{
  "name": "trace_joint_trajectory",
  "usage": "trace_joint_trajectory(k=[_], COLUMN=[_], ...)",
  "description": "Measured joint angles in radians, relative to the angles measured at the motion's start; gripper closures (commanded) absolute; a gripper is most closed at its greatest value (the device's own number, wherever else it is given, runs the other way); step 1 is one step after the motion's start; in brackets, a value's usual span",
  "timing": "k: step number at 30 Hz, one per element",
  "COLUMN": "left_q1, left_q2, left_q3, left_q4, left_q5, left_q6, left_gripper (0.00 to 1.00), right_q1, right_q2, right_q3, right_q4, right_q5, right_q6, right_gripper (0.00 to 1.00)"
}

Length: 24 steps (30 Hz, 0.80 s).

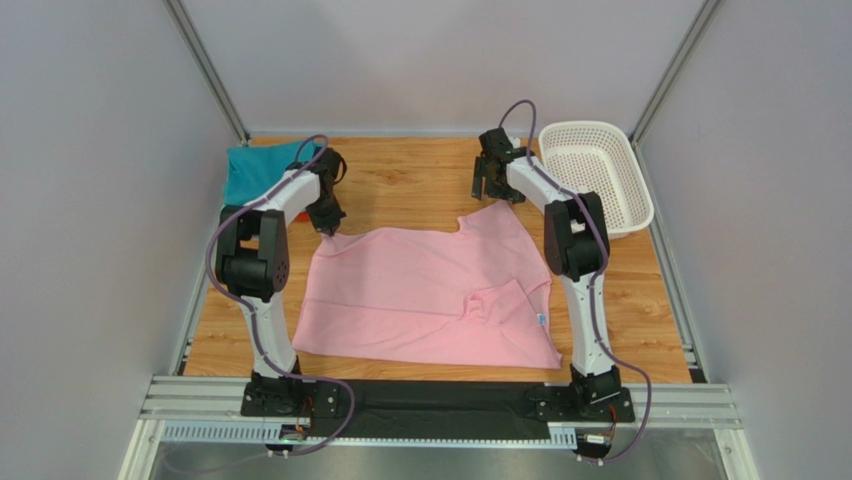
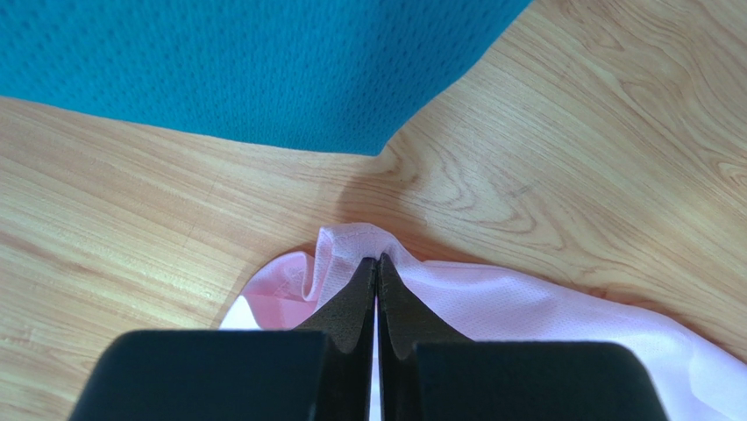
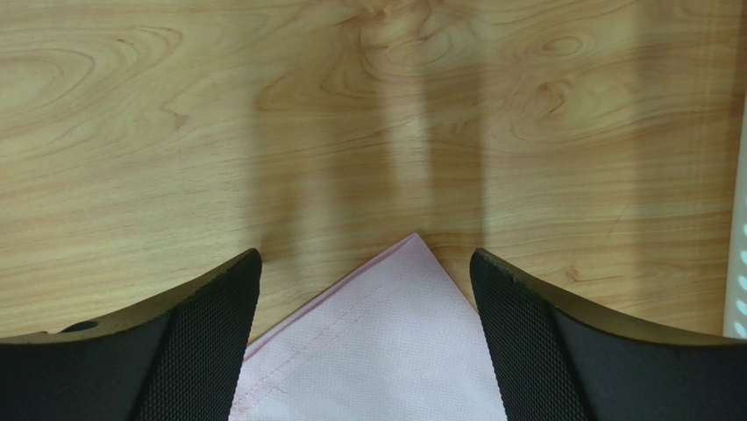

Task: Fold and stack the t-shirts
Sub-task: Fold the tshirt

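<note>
Pink t-shirt [image 1: 430,290] lies spread on the table [image 1: 420,180] — one corner clamped in the left jaws, another just below and between the parted right jaws — lower those squarely over the tip before closing.

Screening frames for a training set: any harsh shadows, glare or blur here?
Top external: even light, no glare on the wooden table, the light pink cotton t-shirt sharp. Left wrist: the teal knit t-shirt is crisp, the shut left gripper nearly featureless black. Right wrist: two soft finger shadows streak the wood beyond the open right gripper, whose mesh pads are sharp.
</note>
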Motion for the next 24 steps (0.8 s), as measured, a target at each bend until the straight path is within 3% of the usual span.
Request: trace_joint_trajectory(k=[1, 6, 13, 14, 24], left_q1=[0.000, 0.000, 0.000, 0.000, 0.000], left_q2=[0.000, 0.000, 0.000, 0.000, 0.002], left_q3=[0.000, 0.000, -0.014, -0.016, 0.034], left_q4=[0.000, 0.001, 0.003, 0.003, -0.007], left_q5=[0.000, 0.000, 0.008, 0.009, 0.014], left_q6=[0.000, 0.000, -0.002, -0.002, -0.002], left_gripper=[1.00, 1.00, 1.00, 1.00, 1.00], right_q1=[-0.001, -0.005, -0.004, -0.004, -0.005], right_q2=[0.000, -0.008, -0.104, -0.114, -0.119], right_q3=[0.001, -0.023, -0.181, -0.196, -0.150], right_q4=[-0.003, 0.014, 0.045, 0.046, 0.049], right_q5=[0.002, -0.007, -0.021, -0.024, -0.027], right_q6=[-0.003, -0.008, 0.004, 0.003, -0.071], right_gripper=[0.15, 0.49, 0.87, 0.97, 1.00])
